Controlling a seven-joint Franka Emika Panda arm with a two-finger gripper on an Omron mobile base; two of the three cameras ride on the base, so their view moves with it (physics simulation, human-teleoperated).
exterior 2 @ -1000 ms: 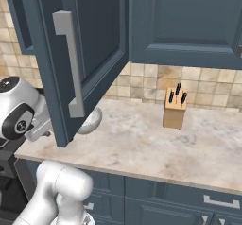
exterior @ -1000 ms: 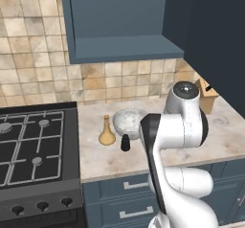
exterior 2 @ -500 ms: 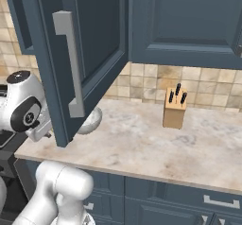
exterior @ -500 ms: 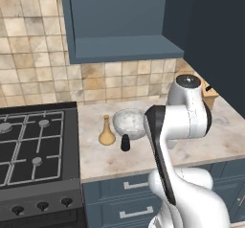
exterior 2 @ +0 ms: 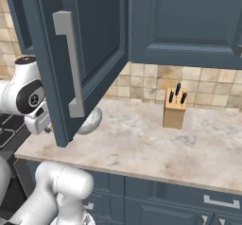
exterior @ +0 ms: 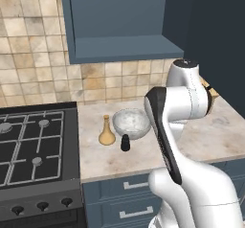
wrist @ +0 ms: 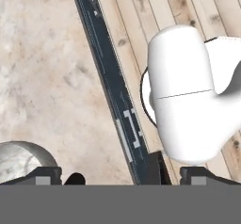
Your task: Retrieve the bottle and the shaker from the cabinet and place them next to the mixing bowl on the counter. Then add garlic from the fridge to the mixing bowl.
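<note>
Beige counter [exterior: 110, 162] holds one shaker [exterior: 125, 142] nearest me, one bottle [exterior: 106, 131] and one bowl [exterior: 130, 123] just behind — all close together. My gripper [wrist: 120, 173] is wide open, empty. I'd pull back gently, clear of the cabinet [exterior: 119, 26] door, then drive off for garlic.

bottle [exterior: 106, 132]: 1 | shaker [exterior: 125, 142]: 1 | mixing bowl [exterior: 130, 123]: 1 | knife block [exterior 2: 174, 111]: 1
</note>
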